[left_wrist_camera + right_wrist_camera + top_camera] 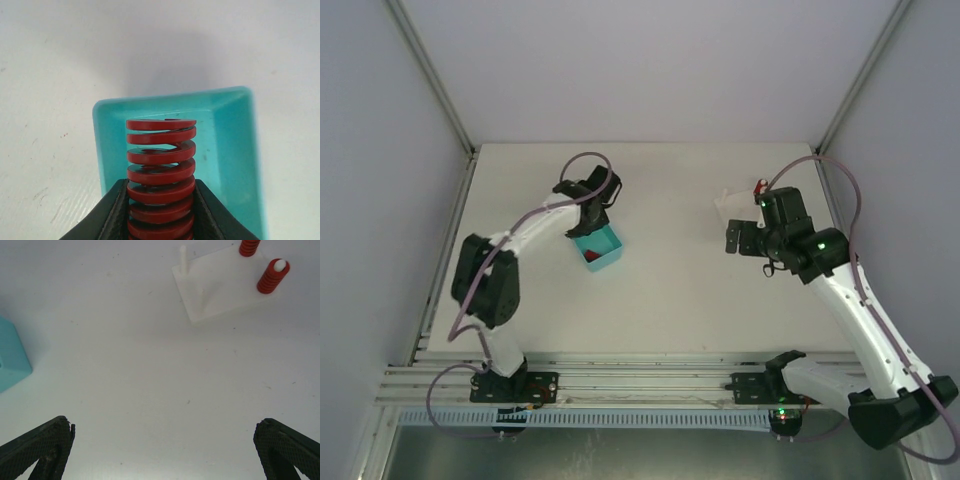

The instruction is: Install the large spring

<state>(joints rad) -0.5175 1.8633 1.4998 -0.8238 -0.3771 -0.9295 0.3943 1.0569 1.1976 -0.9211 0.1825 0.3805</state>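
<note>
From above I see the white table boxed in by grey walls, with my left gripper over the teal bin, left of centre. Left wrist: it is clamped on the large red spring, mid-frame above the bin. Right wrist: my right gripper is spread wide, and the peg base sits upper right.

Lab test cell, white panels, aluminium rails
</note>
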